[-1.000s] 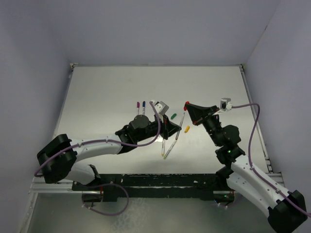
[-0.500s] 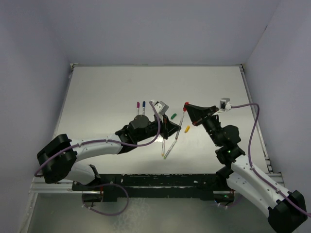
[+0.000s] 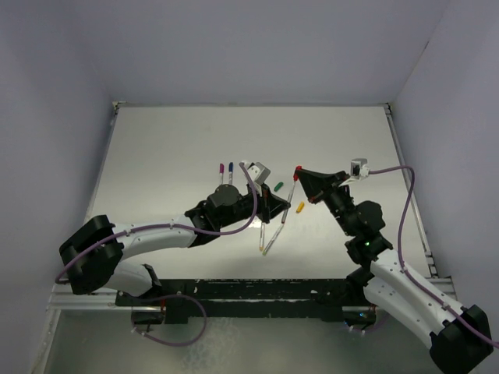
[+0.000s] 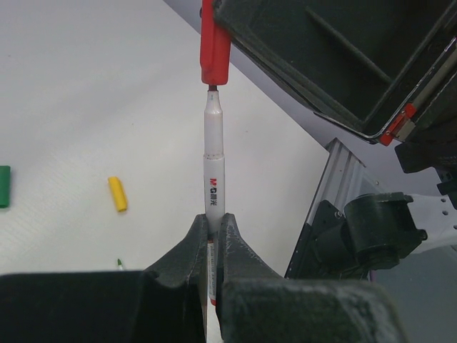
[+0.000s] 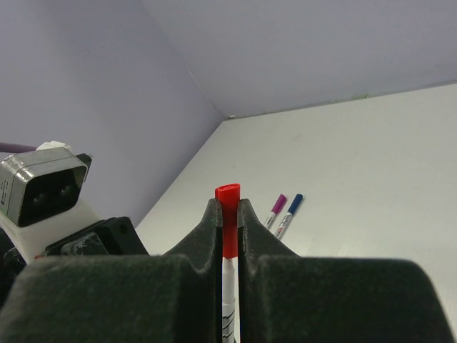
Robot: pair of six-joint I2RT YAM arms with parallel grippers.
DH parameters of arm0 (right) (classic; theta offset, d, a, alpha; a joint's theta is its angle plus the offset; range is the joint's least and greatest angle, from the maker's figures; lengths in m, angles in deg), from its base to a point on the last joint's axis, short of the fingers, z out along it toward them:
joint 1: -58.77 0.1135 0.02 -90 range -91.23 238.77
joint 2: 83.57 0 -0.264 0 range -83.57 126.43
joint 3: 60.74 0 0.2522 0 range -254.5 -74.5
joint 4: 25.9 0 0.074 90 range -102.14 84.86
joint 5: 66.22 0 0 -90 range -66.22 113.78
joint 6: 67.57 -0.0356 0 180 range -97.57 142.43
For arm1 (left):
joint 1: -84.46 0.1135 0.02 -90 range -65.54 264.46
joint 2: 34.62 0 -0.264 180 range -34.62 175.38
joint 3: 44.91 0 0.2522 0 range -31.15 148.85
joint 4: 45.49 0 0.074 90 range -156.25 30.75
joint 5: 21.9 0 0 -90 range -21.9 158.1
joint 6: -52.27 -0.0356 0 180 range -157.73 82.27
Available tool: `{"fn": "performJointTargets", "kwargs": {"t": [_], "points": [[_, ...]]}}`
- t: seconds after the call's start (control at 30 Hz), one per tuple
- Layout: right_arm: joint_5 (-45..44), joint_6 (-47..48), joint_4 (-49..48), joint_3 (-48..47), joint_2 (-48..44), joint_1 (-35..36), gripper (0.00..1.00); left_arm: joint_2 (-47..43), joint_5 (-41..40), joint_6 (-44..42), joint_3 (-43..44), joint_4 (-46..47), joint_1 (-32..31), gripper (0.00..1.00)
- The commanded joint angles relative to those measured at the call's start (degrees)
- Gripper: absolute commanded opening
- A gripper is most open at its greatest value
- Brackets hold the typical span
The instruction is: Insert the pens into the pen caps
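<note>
In the left wrist view my left gripper [image 4: 213,219] is shut on the grey-white barrel of a pen [image 4: 213,168] that points away from the camera. The pen's tip sits at the mouth of a red pen cap [image 4: 214,43]. My right gripper [image 5: 228,205] is shut on that red cap [image 5: 228,218], and the pen [image 5: 228,286] shows between its fingers below the cap. From above, the two grippers [image 3: 282,204] [image 3: 299,171] meet over the middle of the table. Loose green [image 3: 278,187] and yellow [image 3: 300,207] caps lie close by. Two uncapped pens [image 3: 267,236] lie nearer the arms.
Two capped pens, purple [image 3: 221,171] and blue [image 3: 231,171], lie side by side left of the grippers. The yellow cap [image 4: 117,194] lies right and the green cap [image 4: 3,186] left of the held pen. The table's right rail [image 3: 413,202] runs beside the right arm.
The right gripper with the red cap has shifted slightly left and down toward the pen tip. The left arm has held still.
</note>
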Motion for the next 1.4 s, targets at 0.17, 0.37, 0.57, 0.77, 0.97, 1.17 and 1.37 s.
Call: {"fn": "performJointTargets", "kwargs": {"t": [0.17,0.37,0.57,0.77,0.97,1.17,1.37], "points": [[2.05,0.17,-1.39,0.23,0.22,0.28,0.00,-0.81,-1.92,0.34,0.47,3.13,-0.14,0.00],[4.20,-1.21,0.38,1.59,0.58,0.35,0.00,0.10,-1.96,-0.01,1.84,3.85,-0.05,0.00],[6.66,-1.96,3.48,2.57,0.89,0.63,0.00,0.36,-2.26,-0.26,2.81,5.07,0.38,0.00],[14.25,-3.09,3.20,2.15,4.15,0.70,0.00,0.89,-1.56,3.30,0.54,12.42,1.95,0.00],[19.31,-3.34,2.71,2.18,6.18,0.93,0.00,0.15,0.28,6.59,-2.66,19.48,4.81,0.00],[23.51,-2.70,2.94,2.50,6.06,1.29,0.00,-2.16,-0.82,6.24,-4.35,23.75,5.95,0.00],[24.85,-2.05,3.69,3.05,6.88,2.46,0.00,-3.70,-1.12,5.51,-4.42,25.95,6.65,0.00]]}}
